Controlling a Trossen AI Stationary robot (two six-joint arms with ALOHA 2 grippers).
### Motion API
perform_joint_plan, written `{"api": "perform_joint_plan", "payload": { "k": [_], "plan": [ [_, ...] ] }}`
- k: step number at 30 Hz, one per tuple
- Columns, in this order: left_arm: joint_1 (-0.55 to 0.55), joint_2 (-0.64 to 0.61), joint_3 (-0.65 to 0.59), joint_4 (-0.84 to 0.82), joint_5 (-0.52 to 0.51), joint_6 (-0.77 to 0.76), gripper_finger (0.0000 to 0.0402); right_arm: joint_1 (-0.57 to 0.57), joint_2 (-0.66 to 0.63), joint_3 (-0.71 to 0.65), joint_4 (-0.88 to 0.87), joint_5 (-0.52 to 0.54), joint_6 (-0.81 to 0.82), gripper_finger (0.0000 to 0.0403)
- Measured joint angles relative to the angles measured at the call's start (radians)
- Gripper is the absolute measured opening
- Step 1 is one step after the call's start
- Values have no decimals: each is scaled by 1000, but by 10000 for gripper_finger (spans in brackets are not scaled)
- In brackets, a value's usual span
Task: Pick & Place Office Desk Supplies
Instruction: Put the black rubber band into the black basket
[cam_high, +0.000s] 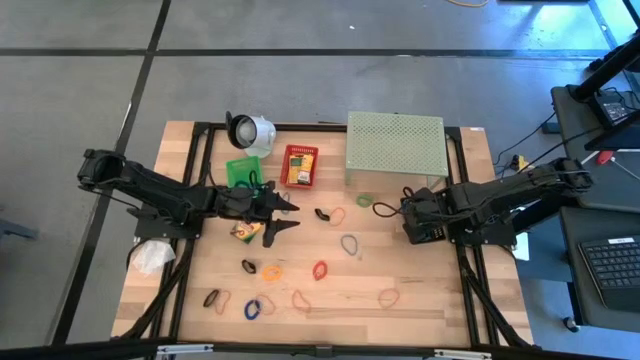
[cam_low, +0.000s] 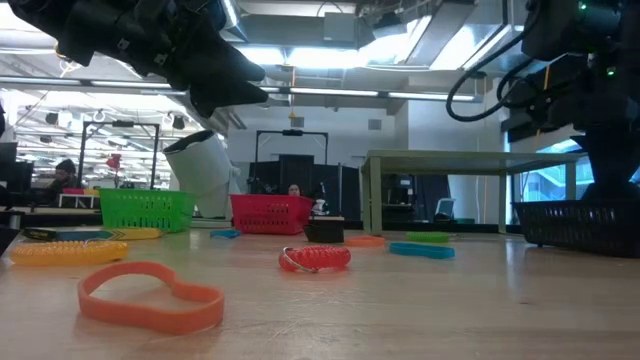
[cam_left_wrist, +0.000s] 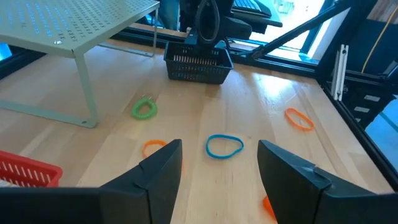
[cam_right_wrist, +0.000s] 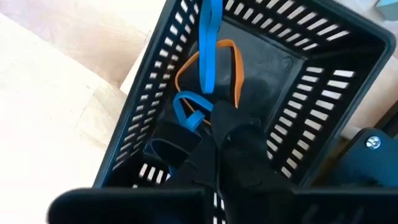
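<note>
My right gripper (cam_high: 414, 222) points down into a black slotted basket (cam_right_wrist: 311, 81) at the table's right edge and is shut on a blue rubber band (cam_right_wrist: 188, 111). An orange band (cam_right_wrist: 235, 65) and a long blue band (cam_right_wrist: 209, 43) lie in that basket. My left gripper (cam_high: 283, 217) hovers open at the table's left middle, level, above a yellow-and-green crayon box (cam_high: 243, 232). It touches nothing. Ahead of it on the wood lie a blue band (cam_left_wrist: 224, 145), a green band (cam_left_wrist: 144, 110) and two orange bands (cam_left_wrist: 300, 118). Another crayon box (cam_high: 299, 166) sits in a red basket. My right gripper pinches the blue band between its two fingertips (cam_right_wrist: 219, 121), coming from above and pointing down. The band's loop (cam_right_wrist: 184, 102) sticks out beside the tips, inside the basket. The fingers hide the exact spot of the pinch, and I cannot tell whether the loop rests on the basket's floor.
A pale green perforated shelf (cam_high: 395, 148) stands at the far right, a green basket (cam_high: 241, 170) and a white round object (cam_high: 250, 131) at the far left. Several coloured bands (cam_high: 320, 269) are scattered over the near half of the table. A white crumpled thing (cam_high: 152, 257) lies at the left edge.
</note>
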Motion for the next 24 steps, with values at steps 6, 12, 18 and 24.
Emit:
{"api": "perform_joint_plan", "payload": {
  "k": [6, 12, 18, 24],
  "plan": [
    [0, 0, 0, 0, 0, -10, 203, -11, 0, 0, 0, -2, -1, 21],
    [0, 0, 0, 0, 0, -10, 203, -18, 0, 0, 0, 10, -23, 34],
    [0, 0, 0, 0, 0, -3, 203, -18, 0, 0, 1, -13, -37, 93],
    [0, 0, 0, 0, 0, 24, 203, -18, 0, 0, 2, -21, -38, 181]
  ]
}}
